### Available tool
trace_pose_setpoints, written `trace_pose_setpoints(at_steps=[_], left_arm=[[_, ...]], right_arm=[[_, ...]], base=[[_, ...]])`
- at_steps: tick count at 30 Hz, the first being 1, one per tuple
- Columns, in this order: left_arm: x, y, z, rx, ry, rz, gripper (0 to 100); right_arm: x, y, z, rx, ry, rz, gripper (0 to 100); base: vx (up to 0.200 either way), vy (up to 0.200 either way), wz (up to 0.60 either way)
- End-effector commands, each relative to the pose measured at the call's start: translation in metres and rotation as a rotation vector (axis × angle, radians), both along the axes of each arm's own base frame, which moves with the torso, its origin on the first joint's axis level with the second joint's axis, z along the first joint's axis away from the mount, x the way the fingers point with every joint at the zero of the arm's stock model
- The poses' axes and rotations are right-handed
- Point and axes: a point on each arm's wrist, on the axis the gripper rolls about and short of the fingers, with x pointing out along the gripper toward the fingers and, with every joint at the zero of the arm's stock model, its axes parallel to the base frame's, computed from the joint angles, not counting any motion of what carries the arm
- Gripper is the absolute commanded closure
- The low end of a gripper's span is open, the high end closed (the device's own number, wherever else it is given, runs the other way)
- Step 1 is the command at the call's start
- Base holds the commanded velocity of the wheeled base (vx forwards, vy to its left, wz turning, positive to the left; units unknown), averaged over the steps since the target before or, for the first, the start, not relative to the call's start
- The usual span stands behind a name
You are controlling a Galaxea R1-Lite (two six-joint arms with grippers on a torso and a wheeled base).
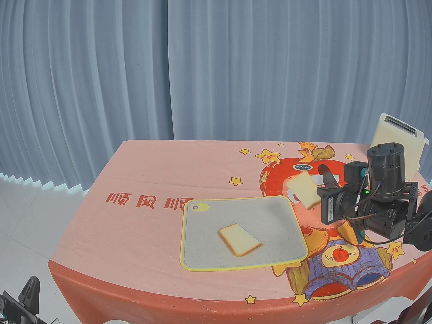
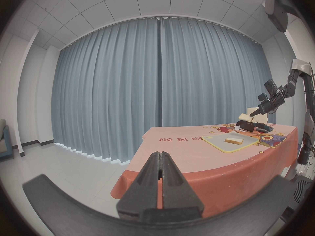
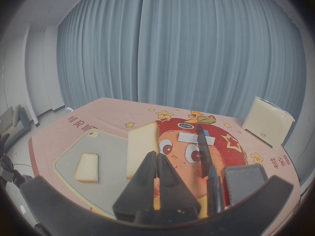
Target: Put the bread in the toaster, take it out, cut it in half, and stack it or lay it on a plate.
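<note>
Head view: seeing a pale rectangular bread piece (image 1: 302,187) held aloft by the right gripper (image 1: 318,193), fingers clamped on its edge, off the 2 o'clock corner of the grey yellow-rimmed cutting board (image 1: 279,212). Second matching piece (image 1: 240,239) lying flat mid-board. Cream box-shaped toaster (image 1: 398,145) farther out at 2 o'clock, at the edge of the pink bench (image 1: 148,167).

Left wrist view: left gripper (image 2: 160,171) parked off the bench, well apart from the board, fingers pressed together on nothing.

Right wrist view: black knife (image 3: 204,148) and dark grey square plate (image 3: 244,181) just beside each other on the bench; nothing on the plate.

Judging both pieces as halves: toasting and cutting look done, plating left.

Count: two bread pieces, one toaster, one board, one knife, one plate.
</note>
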Motion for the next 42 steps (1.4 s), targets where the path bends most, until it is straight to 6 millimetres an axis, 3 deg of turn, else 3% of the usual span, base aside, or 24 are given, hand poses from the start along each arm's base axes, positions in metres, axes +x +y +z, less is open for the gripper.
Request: trace_pose_setpoints(at_steps=[1,28,42], left_arm=[[0.000,0.000,-0.005,0.000,0.001,0.000,100],[0.000,0.000,-0.005,-0.002,0.000,0.019,100],[0.000,0.000,-0.005,-0.005,0.000,0.017,100]], right_arm=[[-0.005,-0.007,0.009,0.021,-0.030,-0.011,100],[0.001,-0.032,0.015,0.010,-0.054,-0.124,100],[0.006,-0.035,0.005,-0.015,-0.025,-0.160,100]], base=[[0.000,0.000,0.00],[0.000,-0.200,0.00],[0.000,0.000,0.00]])
